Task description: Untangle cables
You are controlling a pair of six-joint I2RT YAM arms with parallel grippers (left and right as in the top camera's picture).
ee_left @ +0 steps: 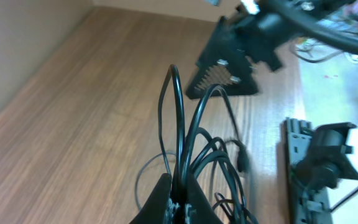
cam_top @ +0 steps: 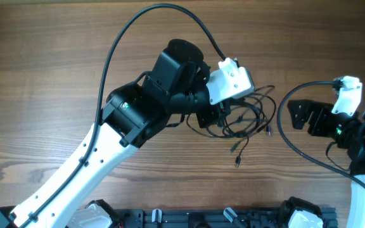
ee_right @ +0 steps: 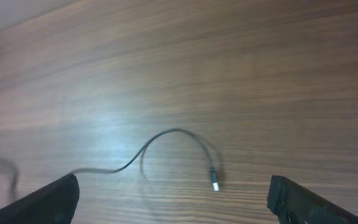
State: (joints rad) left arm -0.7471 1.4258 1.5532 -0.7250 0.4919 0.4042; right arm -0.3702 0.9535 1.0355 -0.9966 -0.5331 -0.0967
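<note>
**Overhead:** The left gripper (cam_top: 222,118) reaches across the wooden table (cam_top: 56,76) to the cables (cam_top: 253,113), a loose black tangle right of centre. Plug-tipped ends trail from it toward the near edge. The right gripper (cam_top: 301,115) sits just right of the tangle, apart from it, its jaws spread wide.

**Left wrist:** The left gripper (ee_left: 174,200) is clenched on several strands of the cables (ee_left: 184,127), whose loops arch up from the pinch. The remainder hangs in the air to the right.

**Right wrist:** The right gripper (ee_right: 174,202), released and empty, hovers over a single strand of the cables (ee_right: 166,134) that curves to a small plug (ee_right: 215,185).

The wires look light, limp and a little springy. They are likely to slip through a loose pinch and to snag at the plugs. The free strand just behind its plug appears the best hold for the right gripper, drawn gently so no connector is strained.
</note>
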